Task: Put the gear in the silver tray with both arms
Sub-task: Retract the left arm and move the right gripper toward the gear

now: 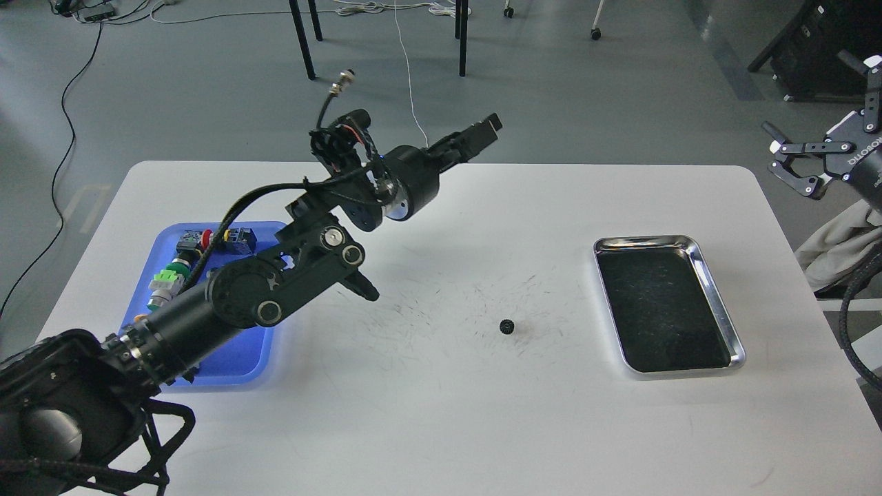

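A small black gear [507,326] lies loose on the white table [441,413], a little left of the silver tray [721,303]. The tray's dark floor holds nothing. My left arm is raised high over the table's far side. Its gripper [480,134] is empty, points right and looks open, far above and behind the gear. My right gripper [785,162] hangs open and empty off the table's right edge, above and behind the tray.
A blue plastic tray [275,238] with several push buttons and switches sits at the left, partly hidden by my left arm. A grey cloth [837,244] hangs beyond the right edge. Chair legs and cables are on the floor behind.
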You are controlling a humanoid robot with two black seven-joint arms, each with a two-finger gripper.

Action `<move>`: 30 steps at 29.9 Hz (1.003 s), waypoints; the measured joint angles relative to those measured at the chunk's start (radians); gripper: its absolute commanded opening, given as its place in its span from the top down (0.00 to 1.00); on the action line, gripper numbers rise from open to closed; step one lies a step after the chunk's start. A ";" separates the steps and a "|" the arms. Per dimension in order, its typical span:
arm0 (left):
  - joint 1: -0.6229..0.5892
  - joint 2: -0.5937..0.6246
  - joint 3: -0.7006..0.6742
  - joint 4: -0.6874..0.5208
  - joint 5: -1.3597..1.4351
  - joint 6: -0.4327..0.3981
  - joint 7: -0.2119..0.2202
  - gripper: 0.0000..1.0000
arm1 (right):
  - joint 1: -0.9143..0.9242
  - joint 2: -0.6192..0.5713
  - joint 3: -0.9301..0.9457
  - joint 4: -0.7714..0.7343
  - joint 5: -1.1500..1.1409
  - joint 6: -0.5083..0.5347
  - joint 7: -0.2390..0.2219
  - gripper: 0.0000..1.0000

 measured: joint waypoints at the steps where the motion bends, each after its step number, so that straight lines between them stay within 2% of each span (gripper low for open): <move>1: 0.000 0.041 -0.019 -0.010 -0.056 0.009 0.000 0.02 | 0.033 -0.018 -0.037 0.011 -0.021 -0.002 0.000 0.01; 6: 0.026 0.240 -0.084 -0.036 -0.375 0.041 -0.007 0.02 | 0.276 -0.062 -0.323 0.057 -0.122 -0.011 0.000 0.01; 13: 0.152 0.414 -0.196 -0.032 -0.732 0.012 -0.086 0.02 | 0.626 -0.052 -0.773 0.109 -0.399 -0.017 0.000 0.01; 16: 0.196 0.458 -0.211 -0.025 -0.851 -0.006 -0.097 0.02 | 0.758 -0.008 -0.949 0.126 -0.540 -0.016 0.000 0.01; 23: 0.241 0.481 -0.214 -0.022 -0.940 -0.015 -0.109 0.02 | 1.043 0.201 -1.358 0.114 -0.702 -0.016 -0.008 0.01; 30: 0.245 0.482 -0.215 -0.025 -0.941 -0.007 -0.113 0.02 | 1.141 0.452 -1.557 0.073 -0.709 -0.019 -0.015 0.01</move>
